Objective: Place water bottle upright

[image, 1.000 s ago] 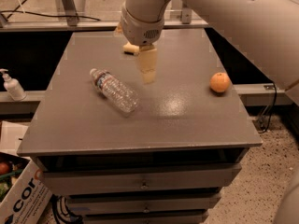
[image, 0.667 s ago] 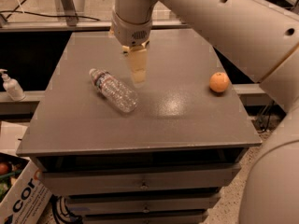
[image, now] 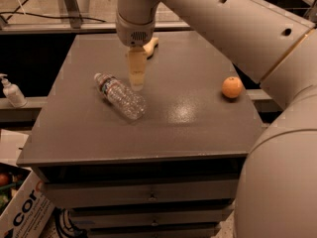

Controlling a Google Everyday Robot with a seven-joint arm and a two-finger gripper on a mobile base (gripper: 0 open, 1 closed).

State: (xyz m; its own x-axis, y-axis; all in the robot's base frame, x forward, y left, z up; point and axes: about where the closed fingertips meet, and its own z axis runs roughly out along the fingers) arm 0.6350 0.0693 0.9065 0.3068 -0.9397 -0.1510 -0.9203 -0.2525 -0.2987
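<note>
The arm enters from the right edge of the frame, its broad pale link running up and left across the top. At its end the wrist turns straight down, so the gripper hangs vertically over the upper middle of the grey surface. The gripper's tan tip points down at the surface, just to the right of the water bottle and near its capped end. Whether the gripper is released or clenched, I cannot tell. It holds nothing.

The water bottle lies on its side left of center on the surface. Its white cap points to the upper left of the frame and its clear ribbed body runs toward the lower right.

1 orange sits on the surface at the right, well apart from the bottle. A white pump dispenser stands on a ledge at the left edge of the frame. A cardboard box shows in the lower left corner.
</note>
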